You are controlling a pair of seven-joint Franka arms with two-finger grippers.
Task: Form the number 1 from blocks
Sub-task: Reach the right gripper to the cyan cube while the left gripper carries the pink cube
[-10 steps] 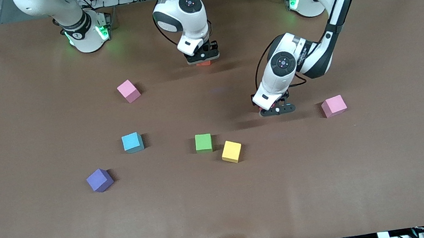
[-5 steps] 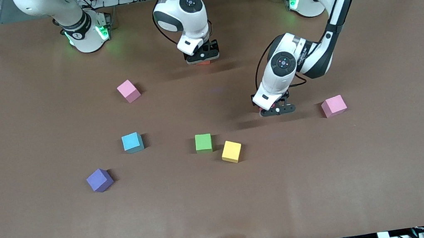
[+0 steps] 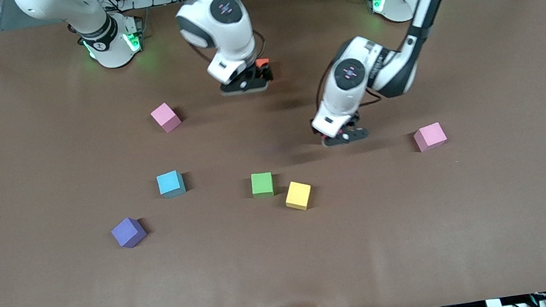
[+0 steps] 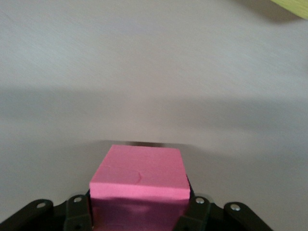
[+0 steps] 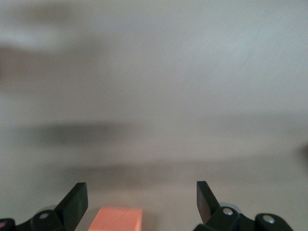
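1. Your left gripper (image 3: 340,136) is clamping the pink block (image 4: 139,180) between its jaws, over the table (image 3: 478,225).
2. Your right gripper (image 5: 142,197) is hovering, jaws spread wide, the orange block (image 5: 117,219) sitting loose on the table below them.

Pink block (image 4: 139,185) cut off at the left wrist view's edge between the left gripper's fingers (image 4: 77,214), orange block (image 5: 117,219) likewise cropped beneath the right gripper (image 5: 142,202)

No text, label, brand, number or sign can be read on the cubes, the arms or the desk.
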